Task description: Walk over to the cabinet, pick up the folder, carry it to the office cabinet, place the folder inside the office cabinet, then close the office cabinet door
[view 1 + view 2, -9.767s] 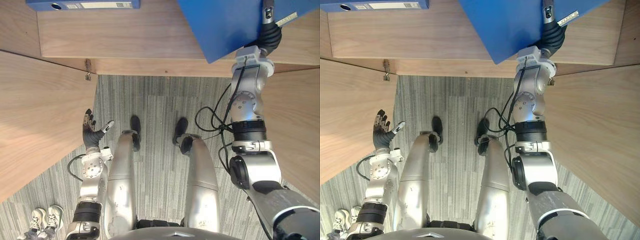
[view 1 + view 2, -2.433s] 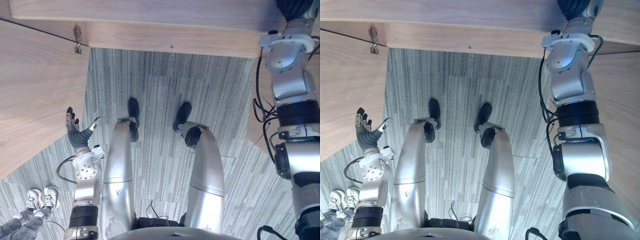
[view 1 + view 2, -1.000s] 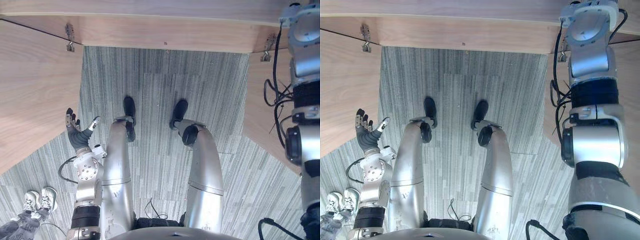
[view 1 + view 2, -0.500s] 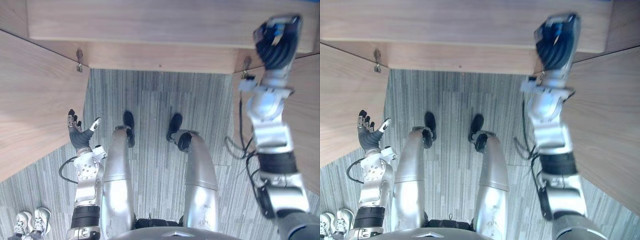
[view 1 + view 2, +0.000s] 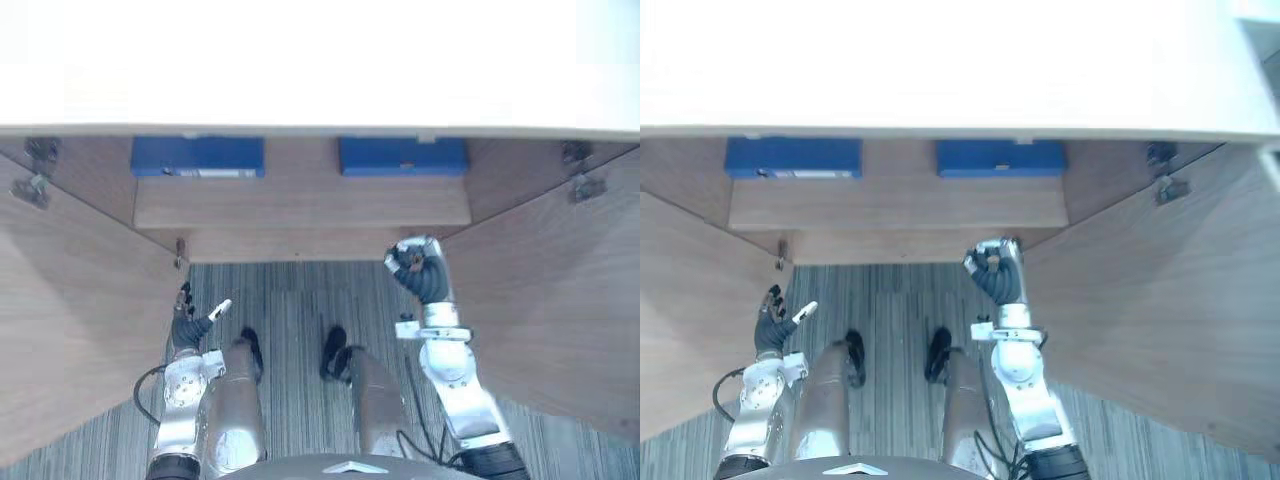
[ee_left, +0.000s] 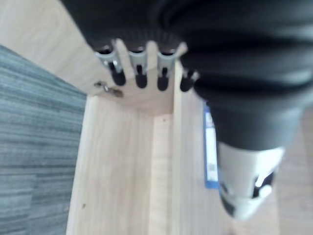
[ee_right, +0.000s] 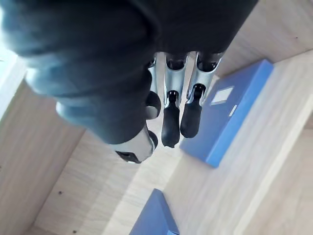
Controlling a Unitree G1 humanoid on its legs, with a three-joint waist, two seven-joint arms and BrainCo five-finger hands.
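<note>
Resting on the shelf (image 5: 300, 205) inside the cabinet (image 5: 505, 175), the folder (image 5: 402, 156) is now free of the right hand (image 5: 418, 268), which was carrying it in above this shelf some seconds ago. That hand has drawn back out and hangs raised just before the shelf's front edge, fingers loosely curled on nothing. Its wrist view looks past the dark tips at blue covers lying on wood. A second folder (image 5: 197, 157) lies well apart to the left on the same shelf, as it did earlier. The head has tipped up in the last half second, so the whole picture has shifted and the shelf's depth has come into sight; the cabinet itself has not moved. The left hand (image 5: 190, 325) stays low beside the left door (image 5: 70, 330), fingers straight and spread, empty. Both doors stand wide, the right door (image 5: 560, 300) swung out past the right arm. By my reading the placing is done and only the closing remains: each door must be swung in, and the right hand is nearest to its own.
</note>
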